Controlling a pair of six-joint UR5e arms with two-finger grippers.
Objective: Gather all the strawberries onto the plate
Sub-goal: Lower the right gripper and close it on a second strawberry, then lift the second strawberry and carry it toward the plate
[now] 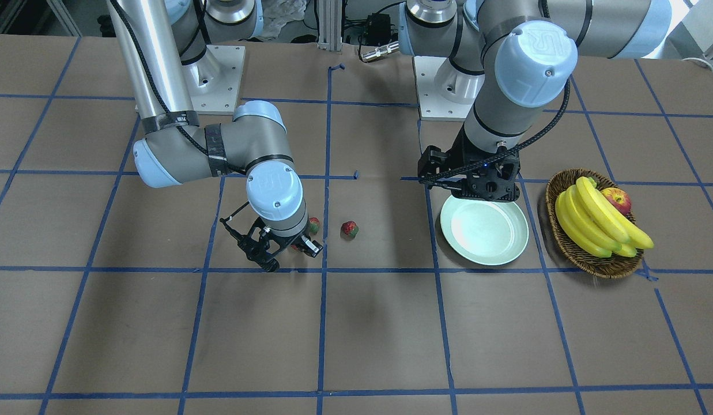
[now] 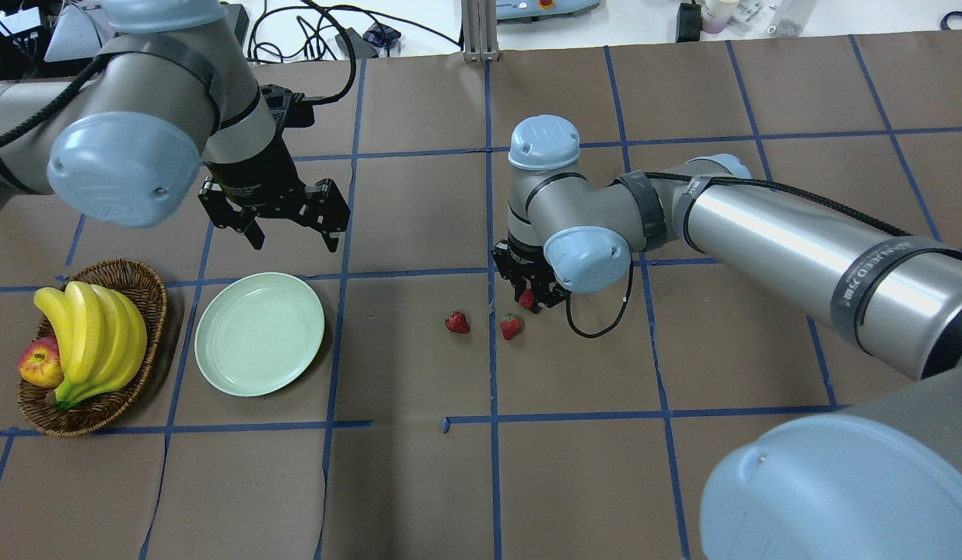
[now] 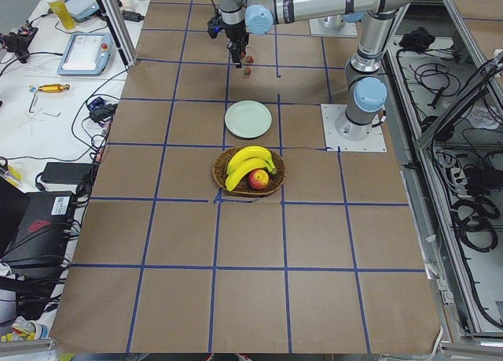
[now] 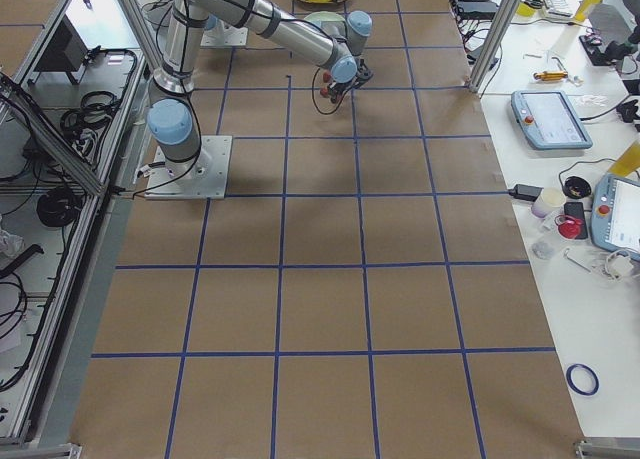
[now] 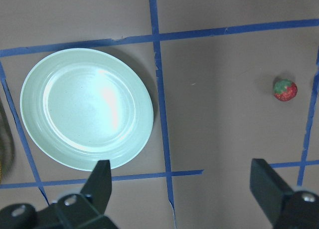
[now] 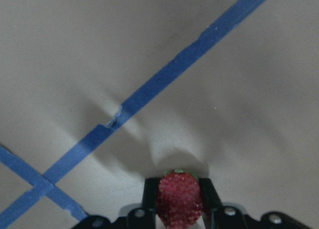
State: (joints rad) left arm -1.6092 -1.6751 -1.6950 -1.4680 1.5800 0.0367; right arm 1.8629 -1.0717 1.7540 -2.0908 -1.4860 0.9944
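Note:
The pale green plate [image 2: 260, 333] lies empty on the table, also in the left wrist view [image 5: 87, 108]. My right gripper [image 2: 527, 299] is shut on one strawberry [image 6: 178, 196], low over the table to the plate's right. Two more strawberries lie on the table just beside it, one [image 2: 512, 326] close to the gripper and one [image 2: 457, 322] nearer the plate. The front view shows them too [image 1: 313, 225] [image 1: 349, 229]. My left gripper [image 2: 294, 239] is open and empty, above the plate's far edge.
A brown wicker basket [image 2: 92, 416] with bananas [image 2: 92, 334] and a red-yellow apple [image 2: 40, 363] stands left of the plate. Blue tape lines grid the brown table [image 2: 574, 467].

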